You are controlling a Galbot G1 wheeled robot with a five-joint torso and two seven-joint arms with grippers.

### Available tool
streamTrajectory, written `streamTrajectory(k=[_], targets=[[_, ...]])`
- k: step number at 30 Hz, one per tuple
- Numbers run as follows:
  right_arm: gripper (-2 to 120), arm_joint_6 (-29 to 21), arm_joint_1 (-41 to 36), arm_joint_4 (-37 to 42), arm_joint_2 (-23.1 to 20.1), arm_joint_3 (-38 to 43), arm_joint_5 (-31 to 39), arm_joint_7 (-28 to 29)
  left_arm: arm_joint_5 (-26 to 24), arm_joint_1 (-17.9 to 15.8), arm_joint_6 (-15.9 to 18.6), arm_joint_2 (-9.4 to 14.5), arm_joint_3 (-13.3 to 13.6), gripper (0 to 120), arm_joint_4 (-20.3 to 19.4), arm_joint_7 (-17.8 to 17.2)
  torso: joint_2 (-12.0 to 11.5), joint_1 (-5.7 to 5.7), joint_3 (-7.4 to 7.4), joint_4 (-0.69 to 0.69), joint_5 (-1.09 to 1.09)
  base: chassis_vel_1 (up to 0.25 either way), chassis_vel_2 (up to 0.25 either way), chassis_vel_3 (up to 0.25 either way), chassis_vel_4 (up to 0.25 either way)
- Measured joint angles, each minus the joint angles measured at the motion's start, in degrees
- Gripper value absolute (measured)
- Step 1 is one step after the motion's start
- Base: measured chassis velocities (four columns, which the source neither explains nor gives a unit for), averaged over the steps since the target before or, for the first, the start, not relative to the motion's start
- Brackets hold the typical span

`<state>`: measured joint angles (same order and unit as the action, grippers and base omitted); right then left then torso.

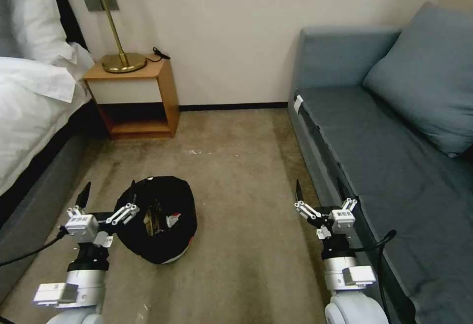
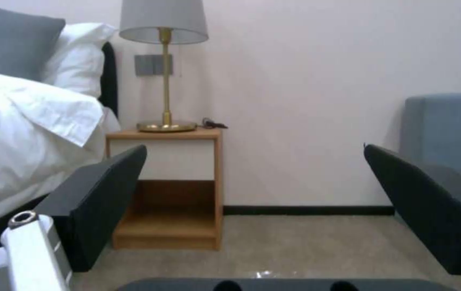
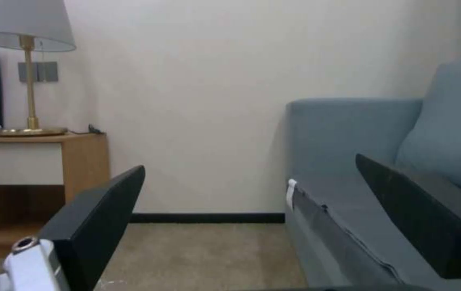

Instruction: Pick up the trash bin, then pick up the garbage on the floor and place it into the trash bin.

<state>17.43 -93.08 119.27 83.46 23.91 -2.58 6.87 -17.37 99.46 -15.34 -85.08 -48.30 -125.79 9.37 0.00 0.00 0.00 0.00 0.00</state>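
The trash bin (image 1: 160,245), round and lined with a crinkly black bag, sits on the carpet at the lower left, its whitish base showing at the lower edge. Inside it lie pieces of garbage (image 1: 172,219), one red-and-white and one yellowish. My left gripper (image 1: 109,193) is open just left of the bin, its inner finger (image 1: 131,192) at the bin's left rim. In the left wrist view the left gripper (image 2: 254,147) holds nothing. My right gripper (image 1: 321,197) hangs open and empty beside the sofa front, and the right wrist view shows the right gripper (image 3: 251,161) facing the wall.
A bed (image 1: 29,112) runs along the left. A wooden nightstand (image 1: 138,97) with a brass lamp (image 1: 118,60) stands against the far wall. A blue-grey sofa (image 1: 394,156) lines the right side. Bare carpet (image 1: 236,166) lies between them.
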Motion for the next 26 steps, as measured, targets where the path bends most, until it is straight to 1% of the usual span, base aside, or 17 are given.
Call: streamTrajectory(k=[26], targets=[[100,-0.1,0.1,0.0,-0.2,-0.1,0.3,0.0,-0.3,-0.1,0.3,0.1,0.0,100,0.0,-0.5,0.0,0.0,0.0,0.0,0.0,0.0,0.0,0.0,0.0]])
